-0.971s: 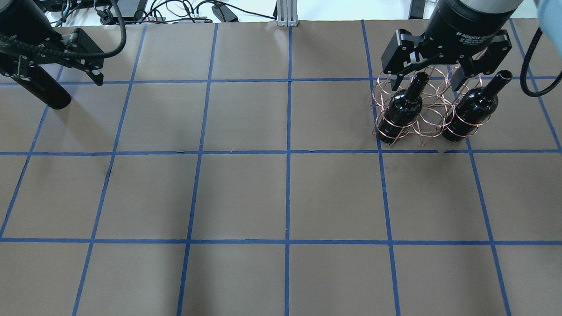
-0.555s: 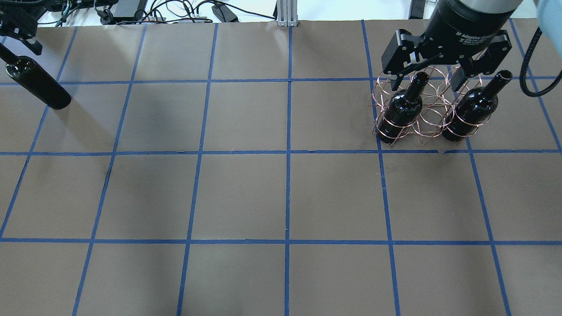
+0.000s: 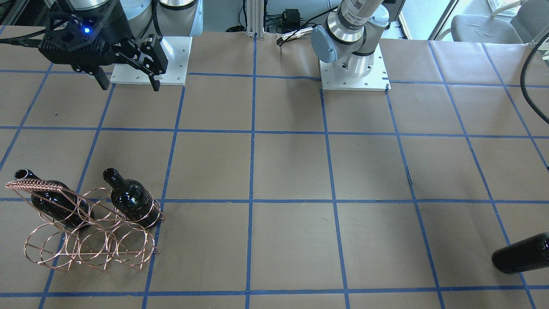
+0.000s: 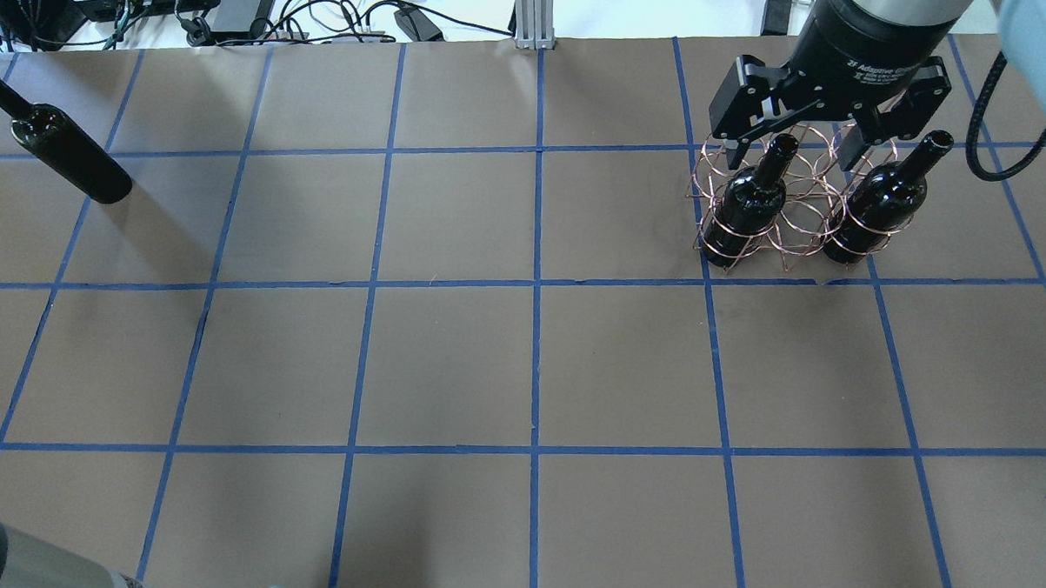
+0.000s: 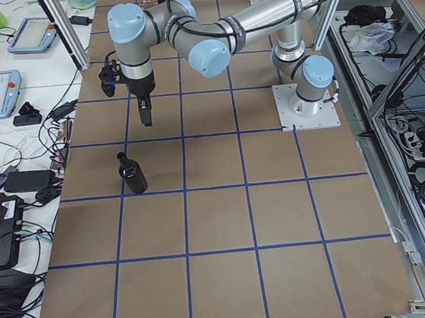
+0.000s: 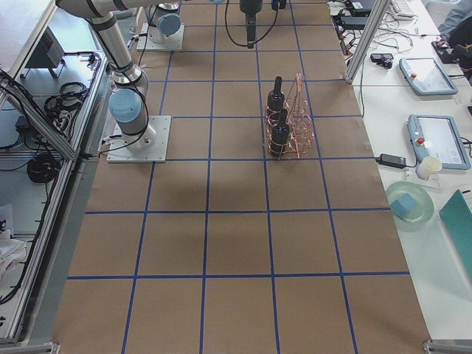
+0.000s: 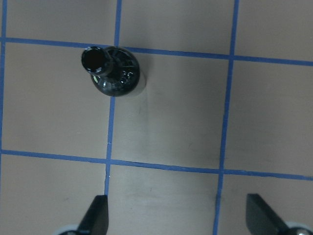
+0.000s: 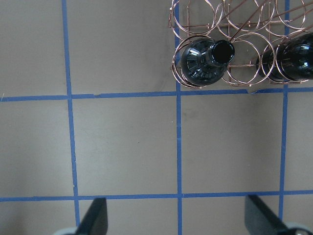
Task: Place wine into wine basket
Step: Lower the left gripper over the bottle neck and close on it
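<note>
Your left gripper (image 7: 178, 219), fingers wide, has backed off bottle (image 4: 67, 152), now standing alone far left. Basket (image 3: 34, 185) sits far right beside wide-open right gripper (image 4: 794, 142). Pickup still pending.

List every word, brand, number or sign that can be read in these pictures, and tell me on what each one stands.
"2F Adaptive", the rest not legible: white print on the body of the right gripper, overhead view; the smaller lines under it are too small to read.
Sticker on the left arm, front-facing view: too small to read.
Wine bottles: no label or text shows on them.
</note>
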